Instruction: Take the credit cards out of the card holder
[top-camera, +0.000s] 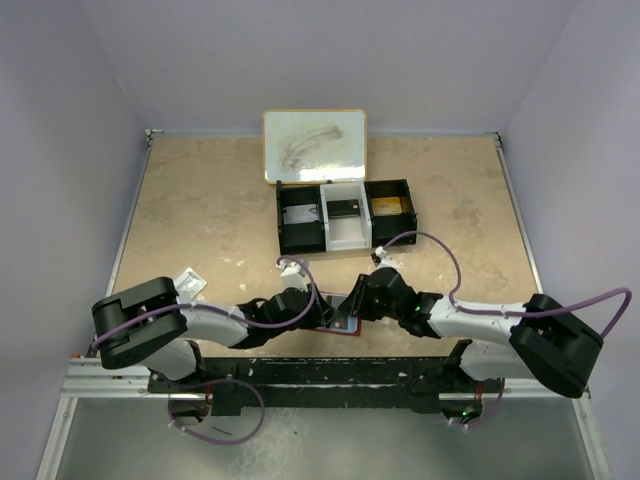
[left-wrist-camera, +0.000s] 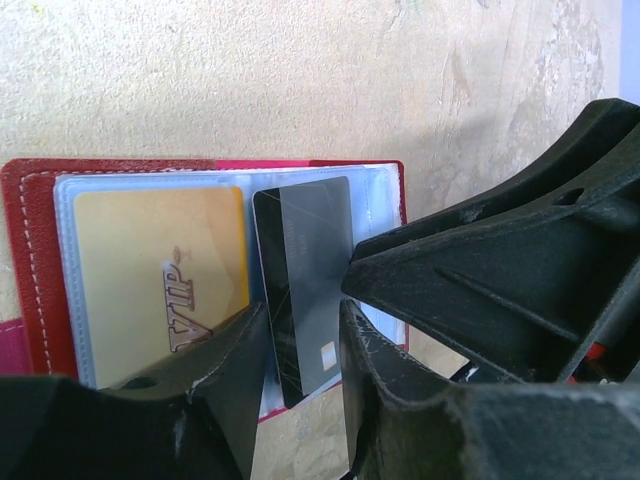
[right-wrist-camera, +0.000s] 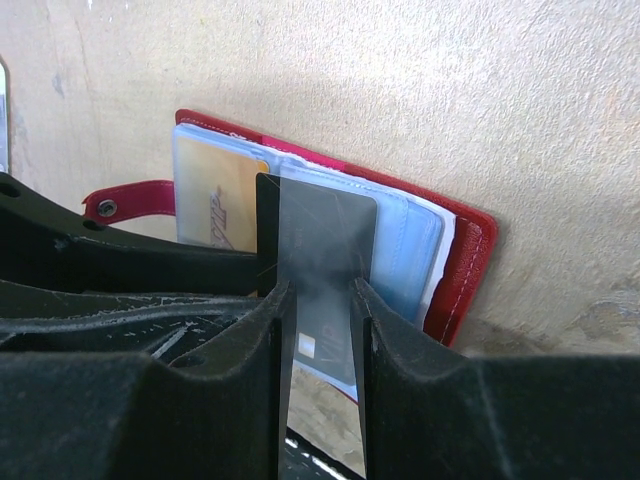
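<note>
From above, the red card holder (top-camera: 328, 327) lies open at the table's (top-camera: 200, 220) 6 o'clock edge, with the left gripper (top-camera: 312, 305) and right gripper (top-camera: 360, 300) meeting over it. Left wrist: narrow jaws straddle the dark card (left-wrist-camera: 305, 250), contact unclear; a gold VIP card (left-wrist-camera: 160, 270) sits at its 9 o'clock. Right wrist: narrow jaws look clamped on that card's edges. Uneven pulls could bend it or drag the holder along.

From my remote seat I see plain pale lavender walls (top-camera: 330, 50) closing in on three sides of a mottled beige tabletop (top-camera: 210, 210), all of it under soft, even light, with a black metal beam (top-camera: 110, 385) along its near edge and a dull grey surface (top-camera: 330, 450) below.
</note>
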